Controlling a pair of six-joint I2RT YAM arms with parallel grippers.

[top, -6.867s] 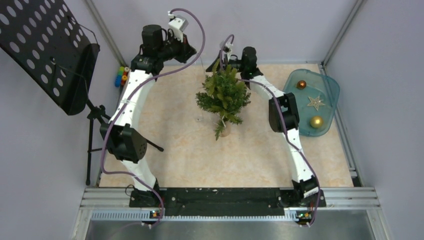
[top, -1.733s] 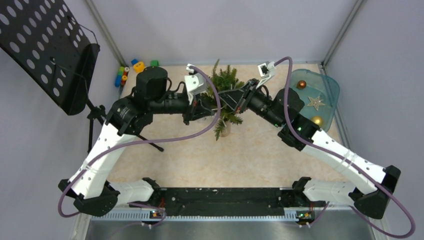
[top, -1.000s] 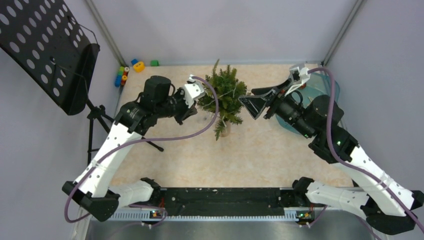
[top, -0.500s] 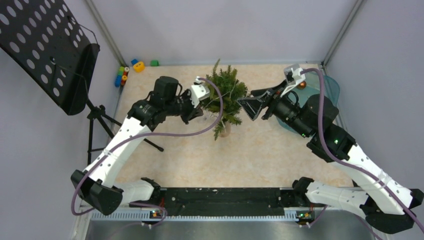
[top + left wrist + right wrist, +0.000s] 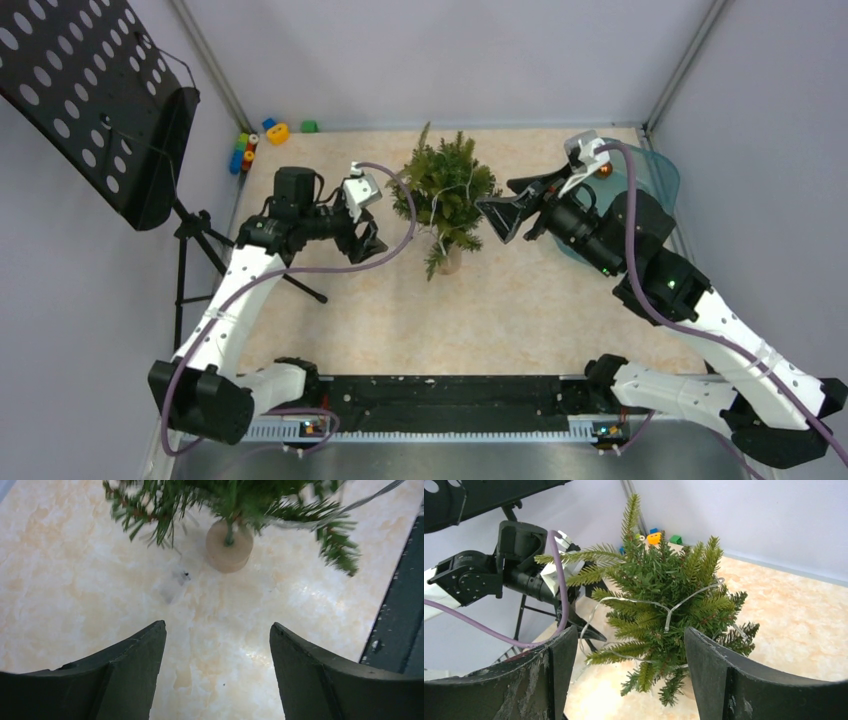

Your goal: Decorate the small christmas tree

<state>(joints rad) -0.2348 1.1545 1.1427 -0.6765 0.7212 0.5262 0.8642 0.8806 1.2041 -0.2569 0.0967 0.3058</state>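
While only a thin wire string (image 5: pixel 639 600) loops its branches, small christmas tree (image 5: pixel 447 195): upright mid-table (image 5: pixel 520 300) on its round base; I judge the decorating barely begun, with no bauble or star hung yet
Left tool (image 5: pixel 217 627): jaws wide apart, empty, near the tree's left side
Right tool (image 5: pixel 629 632): spread wide, holding nothing, just right of the tree
Tray (image 5: pixel 668 180): at the table's right edge, largely hidden by the right arm; one orange bauble (image 5: pixel 603 170) shows inside
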